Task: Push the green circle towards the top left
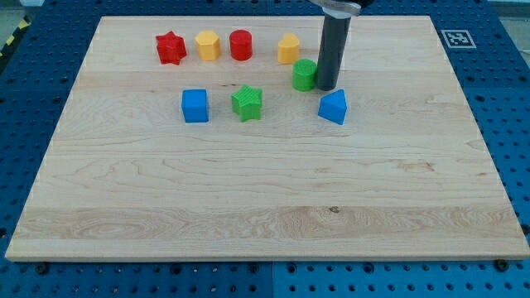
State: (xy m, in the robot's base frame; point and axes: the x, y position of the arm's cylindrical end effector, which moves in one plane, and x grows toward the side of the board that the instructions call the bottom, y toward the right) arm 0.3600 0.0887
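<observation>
The green circle (304, 74) sits on the wooden board (265, 199) in the upper middle. My tip (325, 87) stands right against its right side, touching or nearly touching it. A yellow block (288, 49) lies just up and left of the green circle. A blue triangular block (334, 107) lies just below my tip. A green star (247, 103) lies to the lower left of the circle.
A red star (171, 48), a yellow hexagon-like block (207, 45) and a red cylinder (241, 45) form a row near the view's top. A blue cube (195, 106) lies left of the green star. A marker tag (455, 38) sits beyond the board's top right corner.
</observation>
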